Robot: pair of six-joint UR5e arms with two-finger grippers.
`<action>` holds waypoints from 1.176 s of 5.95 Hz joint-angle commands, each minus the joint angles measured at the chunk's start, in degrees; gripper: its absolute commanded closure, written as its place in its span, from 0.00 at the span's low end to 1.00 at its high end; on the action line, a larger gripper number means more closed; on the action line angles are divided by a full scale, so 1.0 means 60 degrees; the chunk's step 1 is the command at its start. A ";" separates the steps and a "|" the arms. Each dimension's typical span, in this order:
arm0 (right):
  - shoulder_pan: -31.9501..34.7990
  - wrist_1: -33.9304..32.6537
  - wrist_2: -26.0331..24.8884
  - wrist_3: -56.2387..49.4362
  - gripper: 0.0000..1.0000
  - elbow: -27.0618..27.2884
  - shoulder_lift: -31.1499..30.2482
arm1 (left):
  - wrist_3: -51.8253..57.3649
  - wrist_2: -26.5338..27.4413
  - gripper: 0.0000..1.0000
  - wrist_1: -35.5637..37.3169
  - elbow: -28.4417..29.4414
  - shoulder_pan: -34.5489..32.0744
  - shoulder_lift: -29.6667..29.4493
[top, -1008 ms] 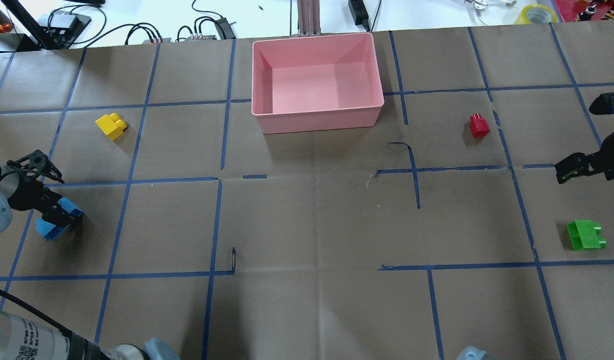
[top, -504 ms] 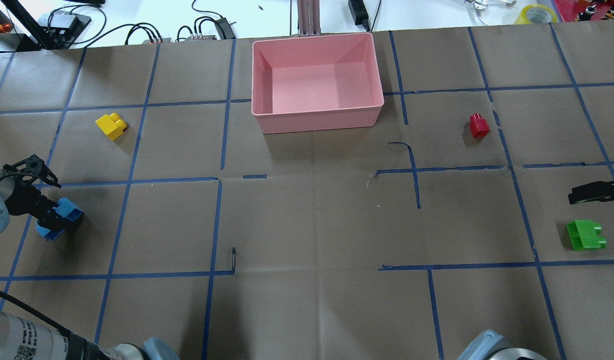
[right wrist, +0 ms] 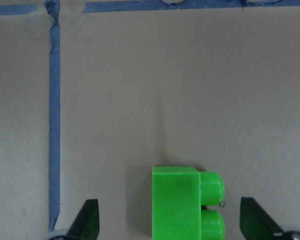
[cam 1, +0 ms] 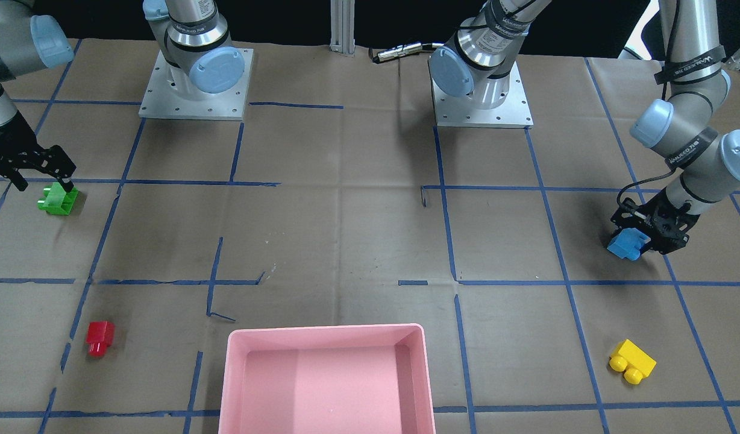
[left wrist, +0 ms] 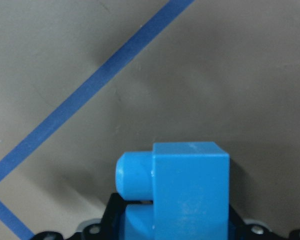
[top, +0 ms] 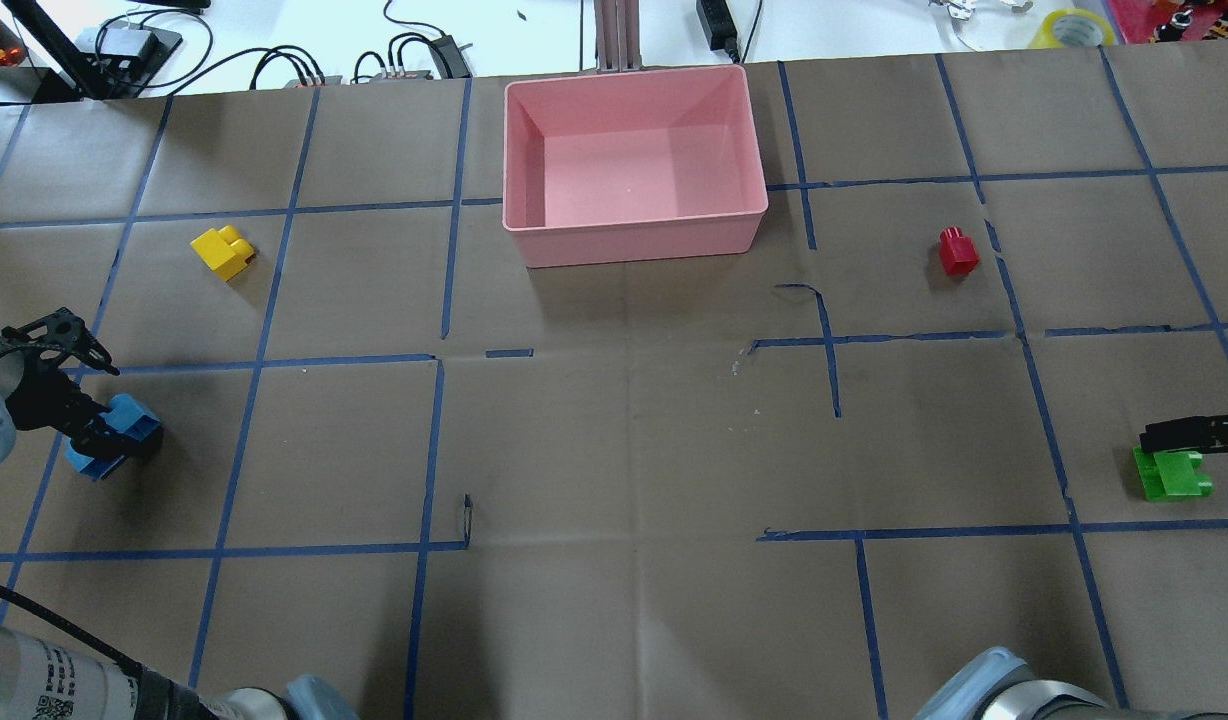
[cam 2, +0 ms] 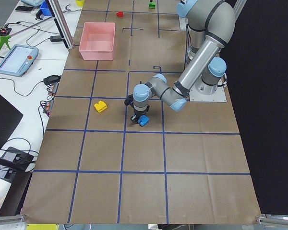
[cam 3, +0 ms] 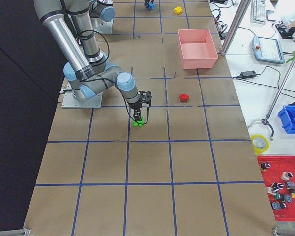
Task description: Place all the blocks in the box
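Observation:
My left gripper (top: pixel 99 435) is shut on the blue brick (top: pixel 134 420) on the table's left part; the brick shows at the bottom middle of the left wrist view (left wrist: pixel 190 195). My right gripper (top: pixel 1189 435) is open and hovers over the green brick (top: pixel 1171 475), with a finger on each side of it in the right wrist view (right wrist: pixel 185 202). The yellow brick (top: pixel 224 252) lies far left. The red brick (top: pixel 957 250) lies right of the pink box (top: pixel 634 240), which stands empty at the far middle.
Brown paper with a blue tape grid covers the table. Cables and power units (top: pixel 414 55) lie beyond the far edge, with a tape roll (top: pixel 1072 27) at the far right. The two arm bases (cam 1: pixel 192 84) stand on the robot's side.
My right gripper has moved toward the near side and down over the green brick. My left gripper has shifted slightly left with the blue brick.

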 commanded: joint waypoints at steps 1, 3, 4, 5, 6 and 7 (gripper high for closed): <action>-0.0047 -0.1071 -0.0018 -0.0011 0.01 0.0136 0.0707 | -0.0097 0.0027 0.83 0.0029 0.0113 -0.0041 0.0082; -0.0047 -0.1395 -0.0105 -0.0026 0.01 0.0136 0.1163 | -0.0549 0.0070 0.92 -0.0479 0.0739 -0.0201 0.0840; -0.0047 -0.1411 -0.0207 -0.0084 0.01 0.0136 0.1223 | -0.1350 0.0071 0.92 -0.1629 0.1657 -0.0695 0.1222; -0.0047 -0.1396 -0.0426 -0.0099 0.01 0.0151 0.1267 | -0.2402 0.0071 0.94 -0.3076 0.2957 -0.1513 0.1269; -0.0120 -0.1367 -0.0529 -0.0084 0.01 0.0238 0.1297 | -0.3906 0.0056 0.94 -0.4410 0.4304 -0.2434 0.1008; -0.0149 -0.1352 -0.0661 -0.0084 0.01 0.0311 0.1326 | -0.5386 0.0042 0.94 -0.4975 0.5174 -0.3285 0.0745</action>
